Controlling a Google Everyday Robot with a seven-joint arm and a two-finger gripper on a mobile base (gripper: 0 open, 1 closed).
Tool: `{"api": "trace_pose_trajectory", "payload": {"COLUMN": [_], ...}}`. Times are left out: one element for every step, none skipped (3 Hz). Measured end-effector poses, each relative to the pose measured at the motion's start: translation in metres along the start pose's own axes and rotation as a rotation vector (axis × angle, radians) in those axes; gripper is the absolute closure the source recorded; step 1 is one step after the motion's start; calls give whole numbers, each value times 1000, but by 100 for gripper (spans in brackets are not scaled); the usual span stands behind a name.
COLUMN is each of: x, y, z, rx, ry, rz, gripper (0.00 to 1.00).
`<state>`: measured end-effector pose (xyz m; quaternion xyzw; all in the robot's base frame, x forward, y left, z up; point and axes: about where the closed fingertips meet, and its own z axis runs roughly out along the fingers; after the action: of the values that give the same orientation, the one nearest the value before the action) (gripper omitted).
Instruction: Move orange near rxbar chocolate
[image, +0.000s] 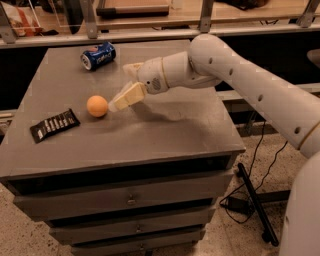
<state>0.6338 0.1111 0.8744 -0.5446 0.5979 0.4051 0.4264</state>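
Note:
The orange (97, 106) rests on the grey cabinet top (165, 135), left of centre. The rxbar chocolate (55, 125), a flat black bar with white lettering, lies just to its lower left, a short gap apart. My gripper (121, 86) hangs just right of the orange, open and empty. Its lower cream finger (128, 96) points at the orange, with the tip close to the fruit or just touching it. The upper finger (133, 67) is farther back. The white arm reaches in from the right.
A blue soda can (98, 55) lies on its side at the back left of the cabinet top. A railing and shelf run behind the cabinet. Drawers are below the top. Cables and a black bar lie on the floor at the right.

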Motion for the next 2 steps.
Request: {"api": "trace_pose_trajectory", "payload": {"x": [3, 5], "y": [-20, -39], "z": [-36, -76], "rx": [115, 260], "ry": [19, 51], "rz": [-10, -40], "gripper": [0, 0]}}
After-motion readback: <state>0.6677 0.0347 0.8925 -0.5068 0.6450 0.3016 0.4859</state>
